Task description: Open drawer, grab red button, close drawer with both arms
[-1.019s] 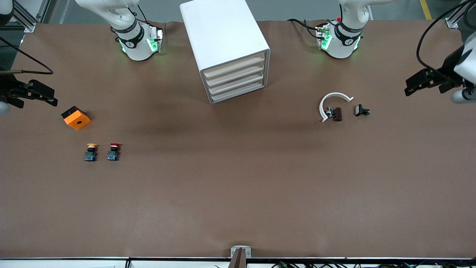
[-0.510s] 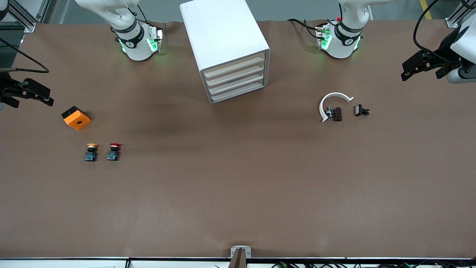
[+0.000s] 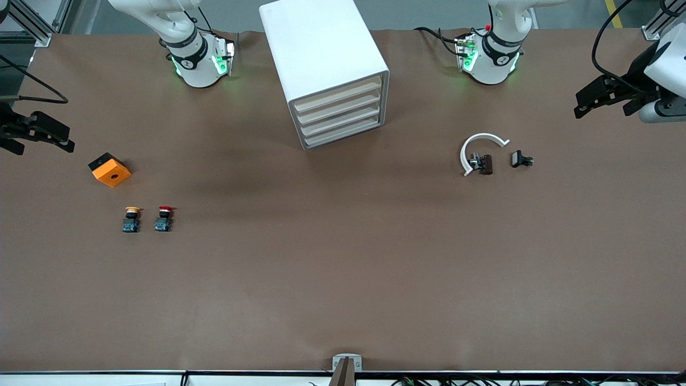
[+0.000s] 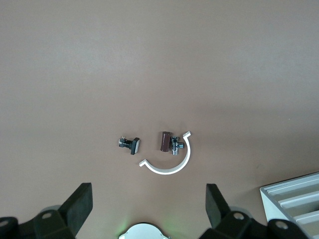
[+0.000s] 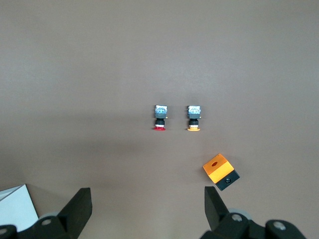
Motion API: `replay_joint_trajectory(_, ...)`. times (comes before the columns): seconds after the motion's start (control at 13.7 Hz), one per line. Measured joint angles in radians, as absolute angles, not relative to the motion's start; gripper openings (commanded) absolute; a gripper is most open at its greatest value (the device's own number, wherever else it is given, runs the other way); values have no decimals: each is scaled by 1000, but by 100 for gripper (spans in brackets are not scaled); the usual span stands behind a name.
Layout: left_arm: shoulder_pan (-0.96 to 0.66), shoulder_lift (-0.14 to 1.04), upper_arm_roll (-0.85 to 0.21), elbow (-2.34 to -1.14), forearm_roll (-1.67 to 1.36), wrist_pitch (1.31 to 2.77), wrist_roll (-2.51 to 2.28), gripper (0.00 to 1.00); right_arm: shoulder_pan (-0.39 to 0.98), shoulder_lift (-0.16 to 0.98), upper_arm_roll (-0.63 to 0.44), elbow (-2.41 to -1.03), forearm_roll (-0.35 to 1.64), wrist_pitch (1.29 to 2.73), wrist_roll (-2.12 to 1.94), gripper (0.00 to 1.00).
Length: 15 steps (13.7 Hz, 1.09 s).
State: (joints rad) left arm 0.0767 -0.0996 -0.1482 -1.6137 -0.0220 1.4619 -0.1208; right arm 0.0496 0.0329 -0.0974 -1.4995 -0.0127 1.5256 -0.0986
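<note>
A yellow-capped button (image 3: 131, 219) stands just beside the red-capped button (image 3: 164, 218), with an orange cube (image 3: 110, 170) near them toward my right arm's end. My right gripper (image 3: 40, 131) and left gripper (image 3: 600, 97) hang spread wide and empty over the table's ends. All four drawers (image 3: 341, 117) sit flush in the white cabinet (image 3: 321, 53).

Both arms run off the front view's side edges, so the right tool (image 3: 40, 131) and left tool (image 3: 603, 99) show only in part there. Each wrist view cuts its own tool's fingers (image 4: 79, 204) (image 5: 79, 206) off at the picture's edge. The cabinet (image 3: 327, 69) loses its rear top corner at the front view's upper edge. The small dark parts (image 3: 482, 162) inside the white ring piece (image 3: 478, 147) are too small to identify.
</note>
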Motion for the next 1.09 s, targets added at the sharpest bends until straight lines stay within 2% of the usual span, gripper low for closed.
replay_joint_trajectory(1.09,80,-99,-133,-1600,-20,1453,-122,100,50,34,-97,-1498,-13,1526,-99,100)
